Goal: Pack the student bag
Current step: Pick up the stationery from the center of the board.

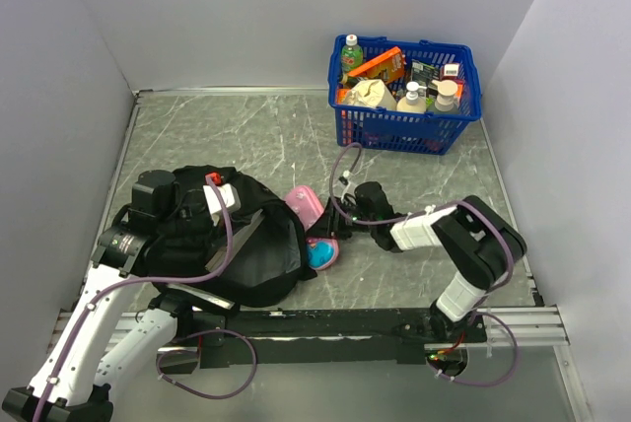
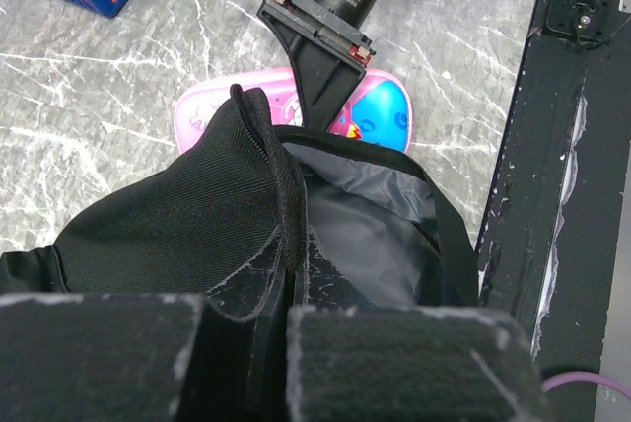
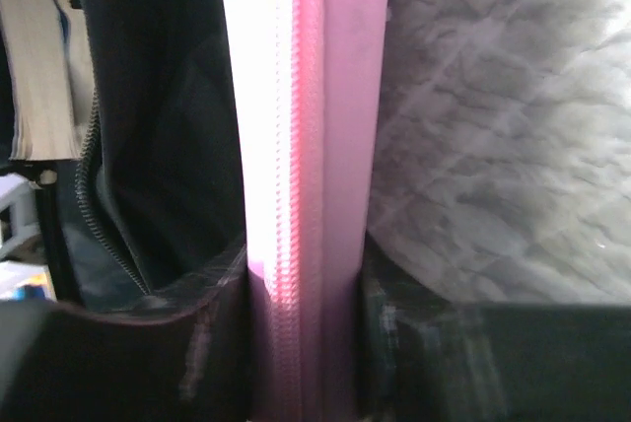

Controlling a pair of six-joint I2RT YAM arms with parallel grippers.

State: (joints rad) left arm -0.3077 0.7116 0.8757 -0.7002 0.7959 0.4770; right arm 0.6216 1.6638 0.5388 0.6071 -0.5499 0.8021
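**Student bag** (image 1: 237,245): a black fabric backpack lying on the near left of the grey marbled surface (image 1: 246,126). Its mouth gapes to the right and the grey lining (image 2: 365,235) shows inside.

**Left pincer** (image 2: 286,343): I see it clamped tight on the bag's zip-edged rim, with the fabric pinched between both pads.

**Pink zipped case** (image 2: 212,106): it has a blue cartoon end and lies on the surface at the bag's mouth, touching the rim.

**Right pincer** (image 2: 320,97): narrow and closed across the case.

**In the way:** the bag's gathered rim stands between the case and the lined interior.

**Around:**
- A blue plastic basket (image 1: 404,131) sits at the far right, well apart from the bag.
- In it I see a white-capped green bottle (image 1: 352,52), an orange box (image 1: 380,62) and two white bottles (image 1: 414,97).
- A black rail (image 1: 325,323) runs along the near edge.

**View by view:**
- Only the top view gives me the whole basket and both arms.
- Only the left wrist view shows the lining close up. There the bag's rim covers the near edge of the case, and the other arm's black fingers sit on the case.
- Only the right wrist view shows the case's zip seam filling the gap between the fingers (image 3: 444,363), with marble on one side and dark bag fabric on the other.
- It also shows pale page edges (image 3: 39,77) at its far left, though I cannot tell what they belong to.
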